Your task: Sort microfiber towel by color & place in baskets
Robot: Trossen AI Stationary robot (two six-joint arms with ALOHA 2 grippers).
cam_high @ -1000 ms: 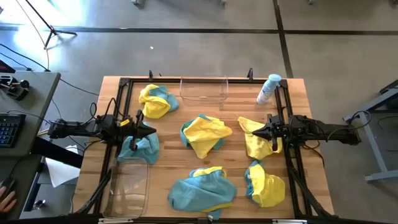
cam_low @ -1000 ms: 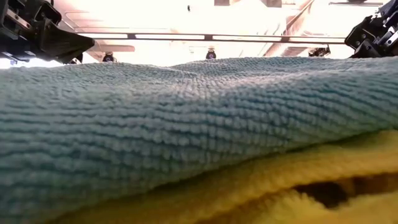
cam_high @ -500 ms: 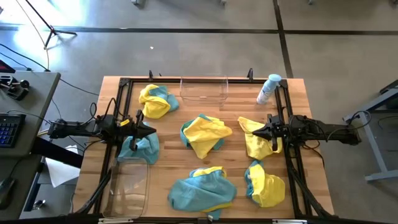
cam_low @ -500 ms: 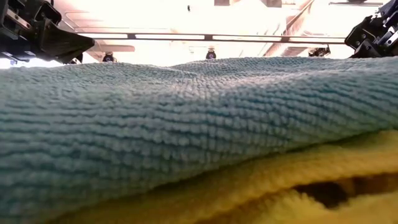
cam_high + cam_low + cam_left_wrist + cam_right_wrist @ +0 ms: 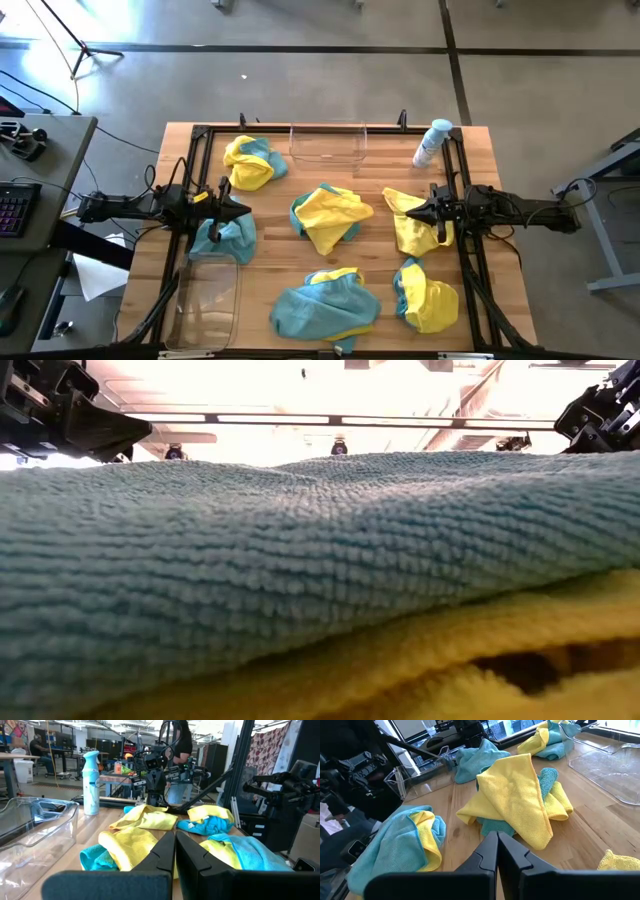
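Several heaps of yellow and teal microfiber towel lie on the wooden table: a far-left heap [image 5: 250, 162], a teal one at the left [image 5: 226, 240], a middle heap [image 5: 330, 215], a yellow one at the right [image 5: 412, 228] and two near ones [image 5: 325, 305] [image 5: 427, 295]. One clear basket [image 5: 328, 142] stands at the far edge, another [image 5: 208, 295] at the near left. My left gripper [image 5: 245, 211] [image 5: 175, 834] is shut, level, above the left teal towel. My right gripper [image 5: 408, 212] [image 5: 497, 834] is shut above the right yellow towel. Neither touches anything.
A white-and-blue spray bottle [image 5: 432, 143] stands at the far right corner. A black frame [image 5: 200, 135] runs along the table's sides. A teal towel [image 5: 300, 560] over a yellow one fills the low view. Bare wood [image 5: 280, 250] shows between the heaps.
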